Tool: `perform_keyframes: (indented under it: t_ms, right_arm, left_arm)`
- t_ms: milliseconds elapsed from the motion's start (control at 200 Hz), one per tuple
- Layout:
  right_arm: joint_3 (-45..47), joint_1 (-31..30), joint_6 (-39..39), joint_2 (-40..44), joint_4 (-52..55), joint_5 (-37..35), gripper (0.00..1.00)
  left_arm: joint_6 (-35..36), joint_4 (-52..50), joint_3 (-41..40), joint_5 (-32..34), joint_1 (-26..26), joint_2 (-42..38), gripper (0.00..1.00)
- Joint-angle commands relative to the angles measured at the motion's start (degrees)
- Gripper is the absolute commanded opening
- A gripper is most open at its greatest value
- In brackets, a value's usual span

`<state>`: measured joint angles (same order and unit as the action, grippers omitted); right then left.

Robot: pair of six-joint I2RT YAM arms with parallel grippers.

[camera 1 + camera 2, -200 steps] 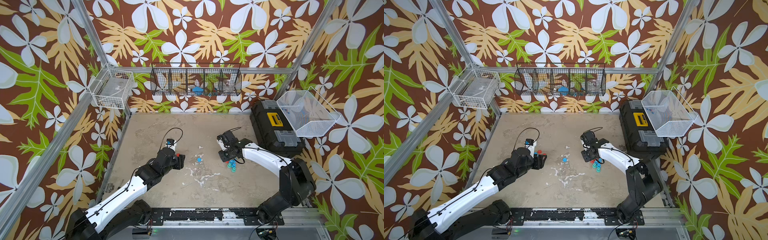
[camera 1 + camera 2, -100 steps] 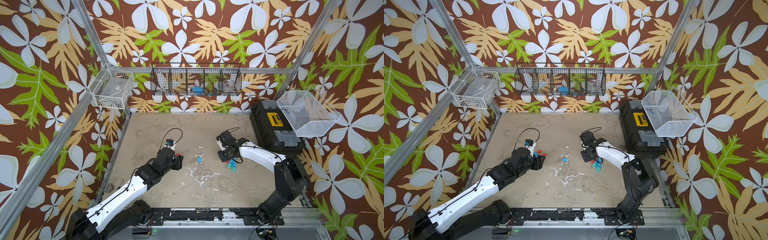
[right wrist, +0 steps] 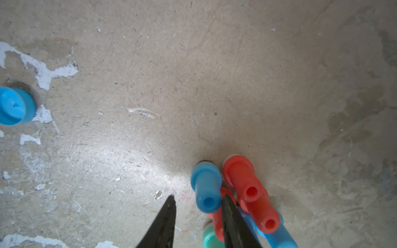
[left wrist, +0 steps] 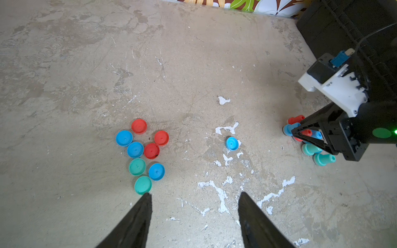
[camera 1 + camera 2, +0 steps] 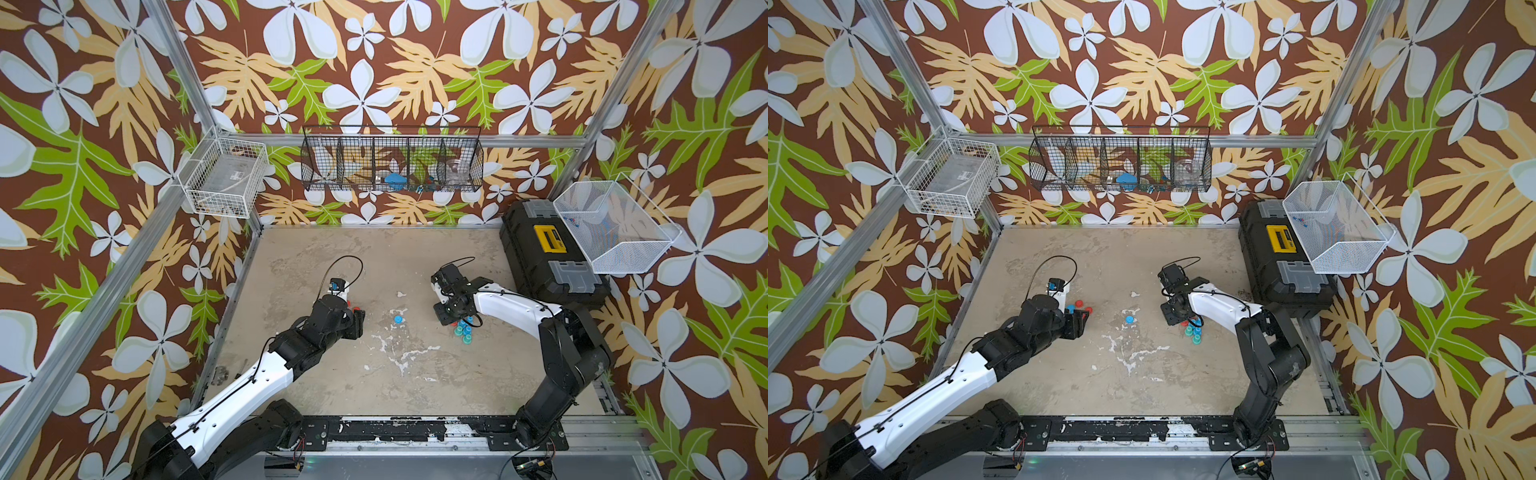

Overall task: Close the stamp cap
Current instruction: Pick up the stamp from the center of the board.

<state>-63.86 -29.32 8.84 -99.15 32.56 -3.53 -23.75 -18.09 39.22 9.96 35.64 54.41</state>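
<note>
**Right Tool Closing In on a Blue Stamp**

1. Change observed. Over the last second the right gripper (image 3: 198, 197) has drawn its jaws inward. It hangs over the cluster of red, blue and teal peg-shaped plastic stamps (image 5: 463, 328), which stands toward the right edge of the worn beige tabletop (image 5: 374, 257). The left gripper (image 4: 193, 194) has kept its spread and its place.

2. Tool state. In the right wrist view the right jaws are parted, and the handle of one upright blue plastic stamp (image 3: 206, 182) rises between them. One finger lies against it or just beside it; I cannot tell which. The other finger stands clear. I read this tool as released, not yet grasping. The left gripper is also released, with its jaws wide and nothing between them.

3. Task items. A single round blue plastic cap (image 5: 398, 319) lies near the centre of the tabletop, well apart from the stamps. Eight more loose caps (image 4: 141, 150) lie toward the left edge, just ahead of the left gripper.

4. Meaning. I judge the step in hand to be the pickup of the blue plastic stamp; capping has not begun. The neighbouring red stamp (image 3: 247, 184) stands close, so the closing finger may catch it.
</note>
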Motion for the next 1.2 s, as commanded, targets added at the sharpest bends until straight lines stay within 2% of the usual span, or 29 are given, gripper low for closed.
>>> perform_keyframes:
  t_ms: [0,500,886,1196]
  right_arm:
    - [0.05,-0.04,0.65,-0.39,-0.75,-1.13,0.37]
    - [0.23,-0.04,0.65,-1.64,-1.44,-1.92,0.33]
    - [-1.08,-0.06,0.74,-1.77,-0.75,-1.9,0.19]
    - [-4.07,-1.48,1.33,0.05,1.08,-1.22,0.17]
  left_arm:
    - [0.41,0.34,-0.11,-0.61,-0.47,-0.04,0.65]
    - [0.37,1.02,-0.31,-2.59,-2.35,0.03,0.65]
    - [0.43,0.97,-0.37,-2.8,-2.56,0.0,0.64]
    - [0.28,0.96,-0.55,-2.84,-2.59,-0.4,0.64]
